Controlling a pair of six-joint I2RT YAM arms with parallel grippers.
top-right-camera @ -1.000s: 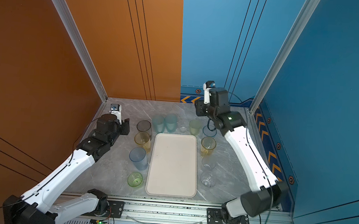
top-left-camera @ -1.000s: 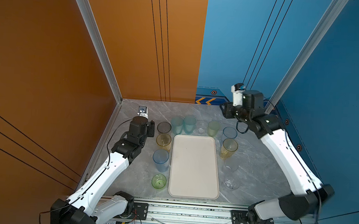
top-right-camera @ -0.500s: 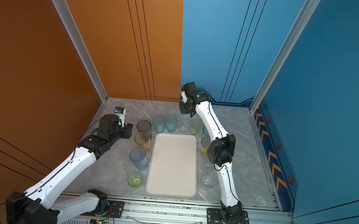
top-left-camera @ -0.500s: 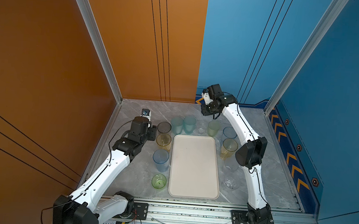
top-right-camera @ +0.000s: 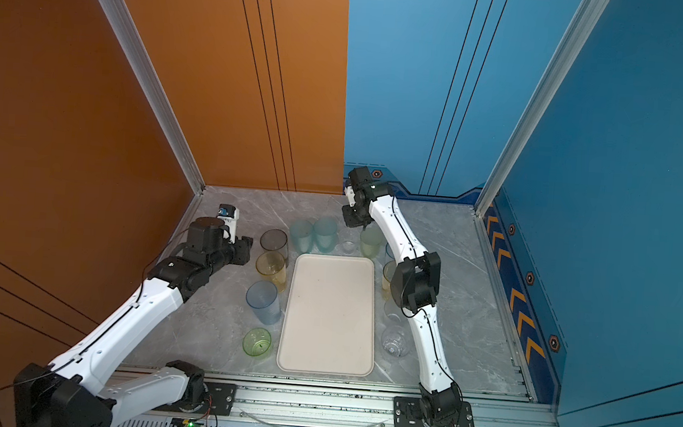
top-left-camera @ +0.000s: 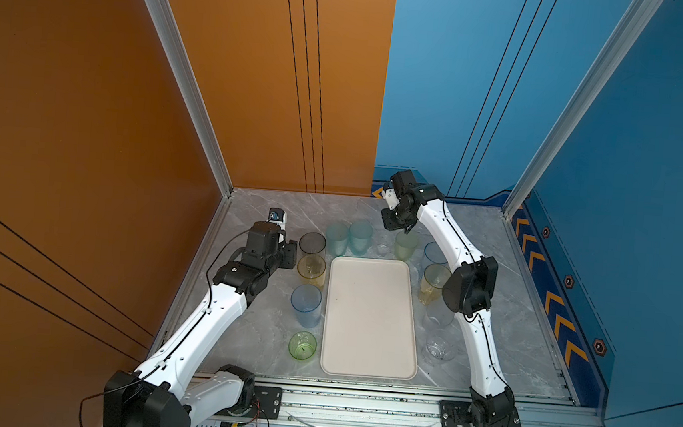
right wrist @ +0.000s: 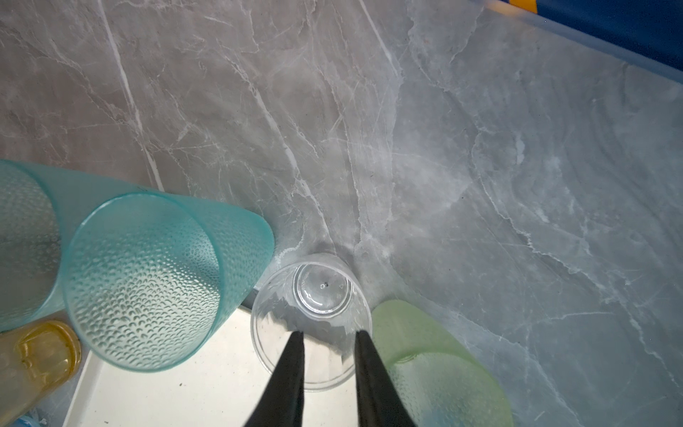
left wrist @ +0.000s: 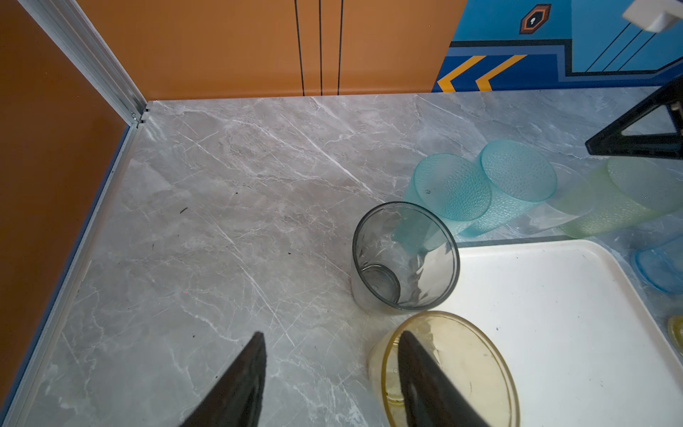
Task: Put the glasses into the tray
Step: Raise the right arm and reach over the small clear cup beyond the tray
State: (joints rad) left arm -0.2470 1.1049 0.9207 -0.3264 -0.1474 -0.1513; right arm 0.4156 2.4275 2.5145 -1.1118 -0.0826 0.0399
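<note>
The cream tray (top-left-camera: 369,317) (top-right-camera: 330,313) lies bare in the middle, with glasses standing round it on three sides. My left gripper (left wrist: 331,338) (top-left-camera: 290,252) is open at the left column. One fingertip (left wrist: 404,338) hangs over the mouth of the yellow glass (left wrist: 454,366) (top-left-camera: 311,268), the other outside it, with the smoky grey glass (left wrist: 404,255) just beyond. My right gripper (right wrist: 329,336) (top-left-camera: 405,228) hovers over the back row, jaws narrowly apart above the short clear glass (right wrist: 312,318) (top-left-camera: 382,250), gripping nothing. A teal glass (right wrist: 148,273) and a frosted green glass (right wrist: 436,369) flank the clear one.
A light blue glass (top-left-camera: 305,303) and a short green glass (top-left-camera: 302,345) stand left of the tray. To its right my right arm partly hides a blue glass (top-left-camera: 432,251), a yellow glass (top-left-camera: 430,282) and two clear glasses (top-left-camera: 439,347). The orange wall (top-left-camera: 257,91) is close behind.
My right arm swung from the far right corner leftward over the back row, and its jaws narrowed. My left gripper edged toward the grey and yellow glasses.
</note>
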